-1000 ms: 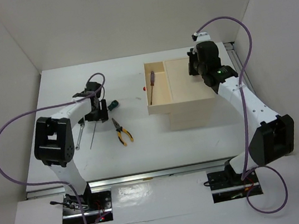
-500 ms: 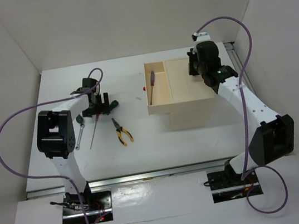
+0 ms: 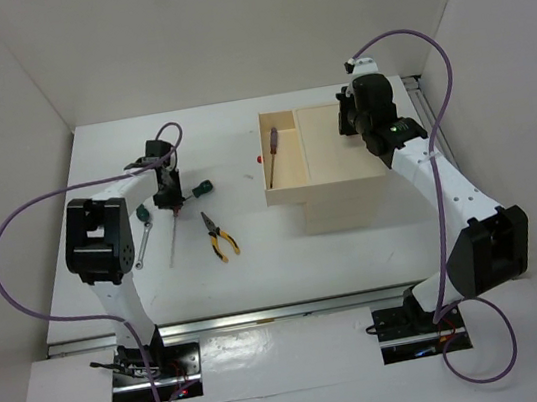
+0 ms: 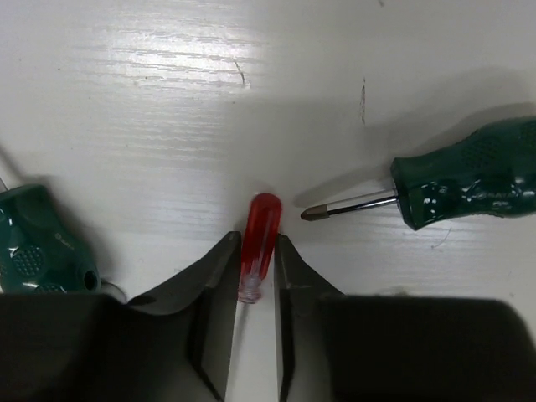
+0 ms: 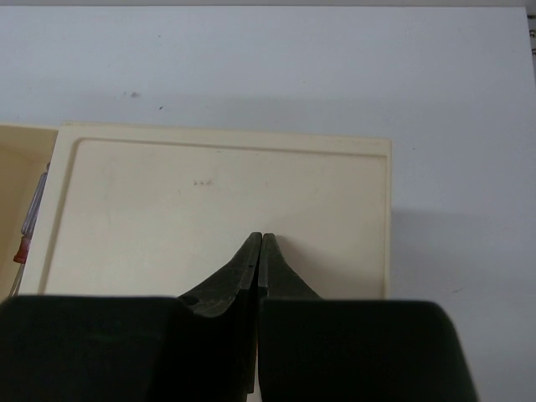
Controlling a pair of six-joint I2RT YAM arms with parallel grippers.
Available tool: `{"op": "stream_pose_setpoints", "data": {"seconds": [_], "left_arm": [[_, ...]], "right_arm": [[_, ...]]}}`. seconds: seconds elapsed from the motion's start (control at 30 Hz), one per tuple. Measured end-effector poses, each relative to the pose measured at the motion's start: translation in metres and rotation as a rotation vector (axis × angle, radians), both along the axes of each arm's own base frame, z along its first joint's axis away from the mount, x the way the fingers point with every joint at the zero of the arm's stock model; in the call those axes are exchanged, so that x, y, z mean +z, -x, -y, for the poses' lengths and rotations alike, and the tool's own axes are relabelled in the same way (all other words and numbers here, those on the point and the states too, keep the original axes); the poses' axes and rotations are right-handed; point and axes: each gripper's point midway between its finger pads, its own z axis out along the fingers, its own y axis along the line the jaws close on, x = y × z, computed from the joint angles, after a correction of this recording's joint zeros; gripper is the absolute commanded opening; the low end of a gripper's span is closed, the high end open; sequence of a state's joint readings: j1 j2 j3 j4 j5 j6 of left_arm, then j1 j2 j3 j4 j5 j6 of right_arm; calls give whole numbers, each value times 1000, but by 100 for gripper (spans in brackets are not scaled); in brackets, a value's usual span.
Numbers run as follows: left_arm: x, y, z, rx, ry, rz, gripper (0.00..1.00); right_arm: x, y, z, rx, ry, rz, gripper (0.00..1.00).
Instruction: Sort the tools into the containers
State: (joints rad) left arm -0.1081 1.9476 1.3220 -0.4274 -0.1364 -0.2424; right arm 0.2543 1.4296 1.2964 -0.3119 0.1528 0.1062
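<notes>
Tools first: the red-handled screwdriver (image 4: 261, 213) is lying flat on the left part of the desk (image 3: 258, 263). The left hand (image 4: 255, 251) is right on top of it. Both fingers are pressed against the sides of the clear red handle, so it's gripping it, and the screwdriver hasn't left the desk yet. In the overhead view its thin shaft runs out toward the near edge.

A green-handled screwdriver (image 4: 469, 180) sits just to the right, with its tip aimed at the red handle and a small gap between them. There's a second green handle (image 4: 38, 247) on the left side of the hand. A silvery tool (image 3: 140, 248) lies just near of that one, too small for me to say what it is. The yellow-black pliers (image 3: 218, 237) are a bit nearer and to the right, apart from everything else.

Over on the right is the beige box (image 3: 344, 164) with one drawer (image 3: 294, 167) pulled out to the left and a little red knob (image 3: 258, 159) on its front. A purple-handled screwdriver (image 3: 273, 148) is already lying inside that drawer.

The right hand (image 5: 260, 247) is over the flat top of the box at the far right. Its fingers are pinched fully together with nothing between them.
</notes>
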Motion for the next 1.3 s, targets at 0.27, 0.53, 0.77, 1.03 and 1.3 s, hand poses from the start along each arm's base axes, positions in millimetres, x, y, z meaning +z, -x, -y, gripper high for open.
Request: {"op": "stream_pose_setpoints", "data": {"seconds": [0.27, 0.53, 0.77, 1.03, 1.3], "left_arm": [[-1, 0, -3, 11, -17, -28, 0], [35, -3, 9, 45, 56, -60, 0], [238, -19, 87, -97, 459, 340, 0], [425, 43, 238, -527, 1010, 602, 0], [364, -2, 302, -526, 1149, 449, 0]], "right_arm": [[0, 0, 0, -1, 0, 0, 0], [0, 0, 0, -1, 0, 0, 0], [0, 0, 1, -7, 5, 0, 0], [-1, 0, 0, -16, 12, 6, 0], [-1, 0, 1, -27, 20, 9, 0]]}}
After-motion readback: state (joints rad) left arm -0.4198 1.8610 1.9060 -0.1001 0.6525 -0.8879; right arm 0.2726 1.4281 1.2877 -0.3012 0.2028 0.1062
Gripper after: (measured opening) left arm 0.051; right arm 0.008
